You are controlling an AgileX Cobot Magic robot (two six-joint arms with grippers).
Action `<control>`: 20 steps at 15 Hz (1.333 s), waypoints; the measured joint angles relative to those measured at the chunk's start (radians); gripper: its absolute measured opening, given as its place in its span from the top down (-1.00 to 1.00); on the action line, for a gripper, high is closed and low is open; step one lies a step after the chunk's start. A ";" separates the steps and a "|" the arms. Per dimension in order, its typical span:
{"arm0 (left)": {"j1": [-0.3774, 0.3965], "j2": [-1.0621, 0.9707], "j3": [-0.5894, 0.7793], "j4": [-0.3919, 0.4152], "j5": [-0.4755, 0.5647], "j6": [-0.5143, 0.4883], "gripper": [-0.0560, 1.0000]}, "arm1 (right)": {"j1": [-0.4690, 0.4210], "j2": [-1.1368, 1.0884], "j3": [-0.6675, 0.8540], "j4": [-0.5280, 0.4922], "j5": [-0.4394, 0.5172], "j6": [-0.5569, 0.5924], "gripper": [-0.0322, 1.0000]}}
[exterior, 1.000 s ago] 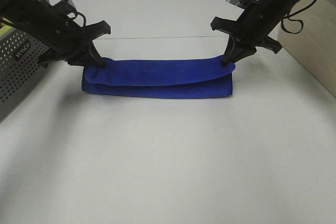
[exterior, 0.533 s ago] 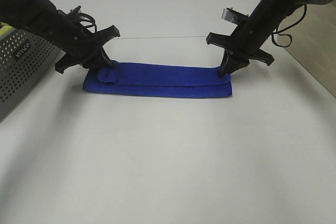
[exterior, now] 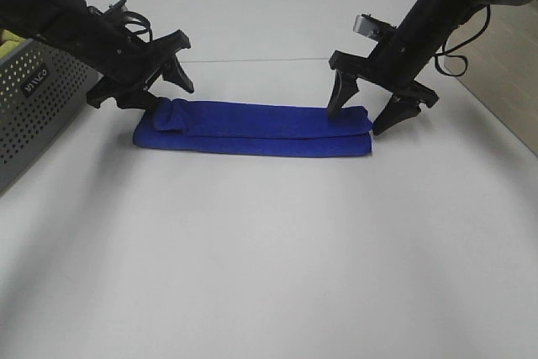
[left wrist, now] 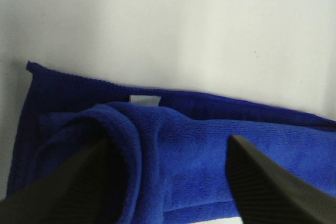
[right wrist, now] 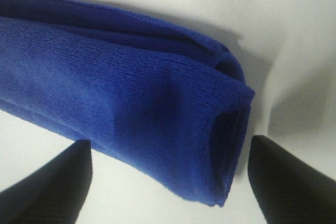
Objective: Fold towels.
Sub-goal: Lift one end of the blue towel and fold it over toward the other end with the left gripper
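The royal-blue towel (exterior: 252,128) lies on the white table (exterior: 269,250) folded into a long narrow strip. Its left end is bunched into a small roll. My left gripper (exterior: 168,97) is open just over that left end. In the left wrist view its fingers (left wrist: 68,182) spread either side of the bunched fold (left wrist: 157,145), near the small white tag (left wrist: 144,99). My right gripper (exterior: 366,107) is open over the right end, one finger each side. In the right wrist view the towel's folded end (right wrist: 157,108) lies between the spread fingers (right wrist: 294,182).
A grey perforated basket (exterior: 34,107) stands at the left edge with a bit of yellow-green cloth (exterior: 7,39) in it. A beige panel (exterior: 504,65) stands at the right edge.
Both grippers lowered the towel's upper fold onto the strip, then opened and let go. The fold now lies flat, with the left end bunched.
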 joint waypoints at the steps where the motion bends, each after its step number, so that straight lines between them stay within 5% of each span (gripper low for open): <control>1: 0.000 -0.016 -0.003 0.029 -0.003 0.000 -0.44 | 0.000 -0.021 0.000 -0.005 0.005 0.000 -0.57; 5: 0.000 -0.052 -0.006 0.266 0.039 0.003 -0.58 | 0.000 -0.106 -0.002 -0.089 0.065 0.000 -0.58; 7: 0.001 -0.045 -0.006 0.313 0.053 0.003 -0.58 | 0.000 -0.115 -0.002 -0.100 0.077 0.000 -0.58; 12: 0.001 0.026 -0.006 0.258 0.048 0.080 -0.58 | 0.000 -0.115 -0.002 -0.105 0.079 0.000 -0.58; 17: 0.001 0.049 -0.006 0.287 0.021 0.099 -0.57 | 0.000 -0.116 -0.002 -0.106 0.075 0.000 -0.58; 20: 0.001 0.062 -0.010 0.265 -0.011 0.101 -0.39 | 0.000 -0.116 -0.002 -0.106 0.067 0.000 -0.58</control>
